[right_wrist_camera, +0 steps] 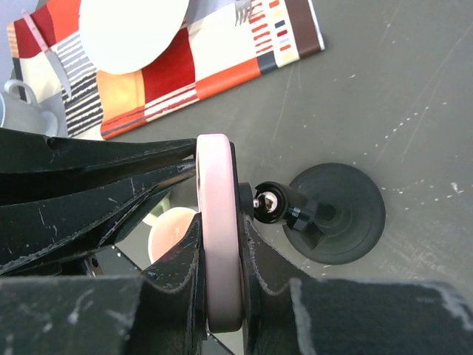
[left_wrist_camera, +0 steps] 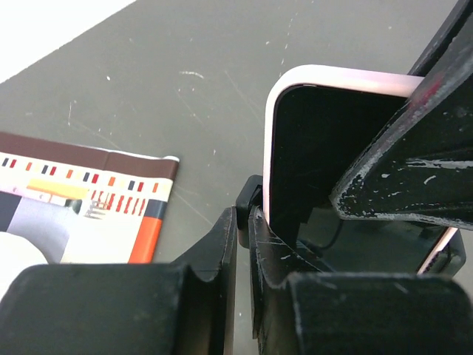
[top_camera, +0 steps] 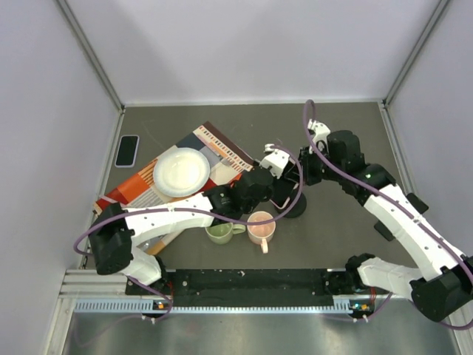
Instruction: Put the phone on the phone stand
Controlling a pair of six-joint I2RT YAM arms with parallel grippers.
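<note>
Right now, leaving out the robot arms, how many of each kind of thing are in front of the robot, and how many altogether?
Phones: 2, the dark phone by the left wall and the pink-cased phone
Cups: 3, the green cup, the pink cup and the grey mug
Plates: 1, the white plate
Mats: 1, the patterned mat
Stands: 1, the phone stand
Forks: 1, the fork on the mat
Knives: 1, the knife on the mat
Total: 10

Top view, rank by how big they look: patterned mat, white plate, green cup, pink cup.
1. patterned mat
2. white plate
3. green cup and pink cup: they look about alike, so I leave them unranked.
</note>
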